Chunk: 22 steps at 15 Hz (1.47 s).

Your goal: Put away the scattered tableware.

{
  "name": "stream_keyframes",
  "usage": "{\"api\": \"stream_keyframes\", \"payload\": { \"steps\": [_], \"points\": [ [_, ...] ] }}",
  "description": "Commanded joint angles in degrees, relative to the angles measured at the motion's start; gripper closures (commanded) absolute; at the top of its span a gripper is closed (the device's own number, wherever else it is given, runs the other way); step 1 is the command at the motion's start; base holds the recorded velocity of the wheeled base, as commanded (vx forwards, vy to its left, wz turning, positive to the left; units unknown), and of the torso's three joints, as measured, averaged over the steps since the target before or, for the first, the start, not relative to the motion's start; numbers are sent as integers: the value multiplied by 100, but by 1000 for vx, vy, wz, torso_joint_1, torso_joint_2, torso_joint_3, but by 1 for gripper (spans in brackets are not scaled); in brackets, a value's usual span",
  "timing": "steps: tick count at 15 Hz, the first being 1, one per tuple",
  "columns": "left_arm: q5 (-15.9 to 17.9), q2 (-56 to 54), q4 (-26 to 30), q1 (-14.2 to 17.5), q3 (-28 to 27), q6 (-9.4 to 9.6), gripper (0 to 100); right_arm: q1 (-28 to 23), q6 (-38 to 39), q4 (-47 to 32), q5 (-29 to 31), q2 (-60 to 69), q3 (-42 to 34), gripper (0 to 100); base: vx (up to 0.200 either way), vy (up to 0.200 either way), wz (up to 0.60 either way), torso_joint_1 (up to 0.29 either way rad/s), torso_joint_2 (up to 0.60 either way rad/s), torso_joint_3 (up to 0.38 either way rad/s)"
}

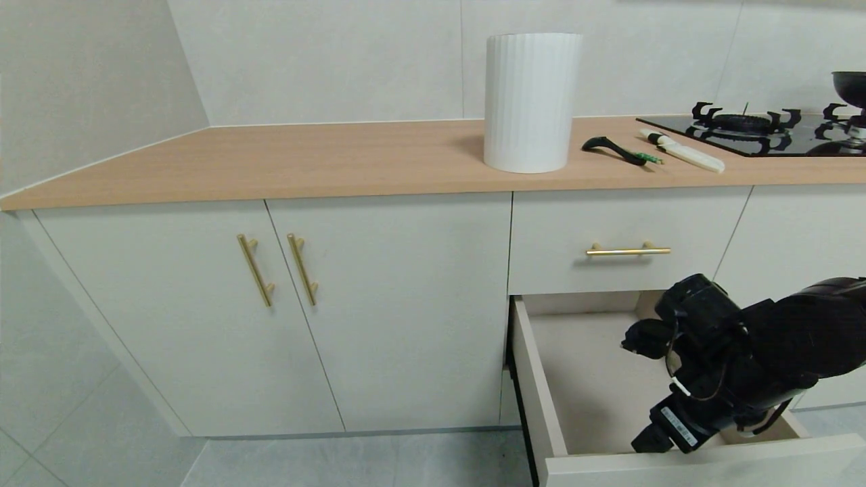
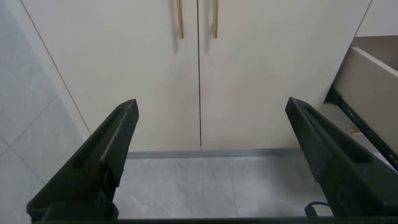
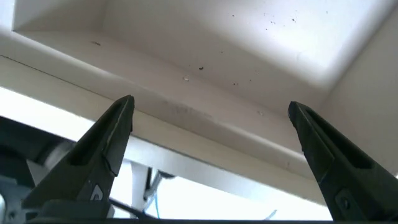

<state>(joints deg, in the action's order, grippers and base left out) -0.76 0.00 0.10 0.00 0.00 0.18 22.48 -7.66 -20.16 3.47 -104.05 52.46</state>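
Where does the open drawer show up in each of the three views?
Head view: open drawer at lower right, below the shut drawer.
Left wrist view: its side wall juts out beside the double doors.
Right wrist view: its bare floor and inner walls, seen from close above.
Shared landmark: the gold door handles, in the head and left wrist views.

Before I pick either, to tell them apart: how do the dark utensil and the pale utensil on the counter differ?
The dark utensil is black, curved and green-tipped; the pale utensil is cream and straight. The dark utensil is shorter than the pale utensil. The dark utensil lies nearer the white canister, the pale utensil nearer the stove. Both lie flat on the counter.
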Motion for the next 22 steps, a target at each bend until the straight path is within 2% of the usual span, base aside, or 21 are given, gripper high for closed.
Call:
{"api": "stream_keyframes", "payload": {
  "steps": [1, 7, 12, 15, 16, 17, 19, 22],
  "points": [
    [-4, 9, -1, 0, 0, -1, 0, 151, -43, -181, 154, 7, -42, 0, 0, 0, 0, 0, 0, 0],
    [-4, 0, -1, 0, 0, -1, 0, 573, -175, -339, 400, 78, -324, 0, 0, 0, 0, 0, 0, 0],
    [-4, 9, -1, 0, 0, -1, 0, 503, -69, -339, 444, 51, -25, 0, 0, 0, 0, 0, 0, 0],
    [-4, 9, -1, 0, 0, -1, 0, 433, 730, -199, 435, 16, 397, 0, 0, 0, 0, 0, 0, 0],
    [-4, 9, -1, 0, 0, -1, 0, 292, 1267, 83, 426, -2, 634, 0, 0, 0, 0, 0, 0, 0],
    [-4, 9, -1, 0, 0, -1, 0, 213, 1407, 355, 426, 16, 661, 0, 0, 0, 0, 0, 0, 0],
    [-4, 9, -1, 0, 0, -1, 0, 11, 1477, 979, 452, 16, 643, 0, 0, 0, 0, 0, 0, 0],
    [-4, 9, -1, 0, 0, -1, 0, -218, 1477, 1269, 452, 113, 643, 0, 0, 0, 0, 0, 0, 0]
  ]
}}
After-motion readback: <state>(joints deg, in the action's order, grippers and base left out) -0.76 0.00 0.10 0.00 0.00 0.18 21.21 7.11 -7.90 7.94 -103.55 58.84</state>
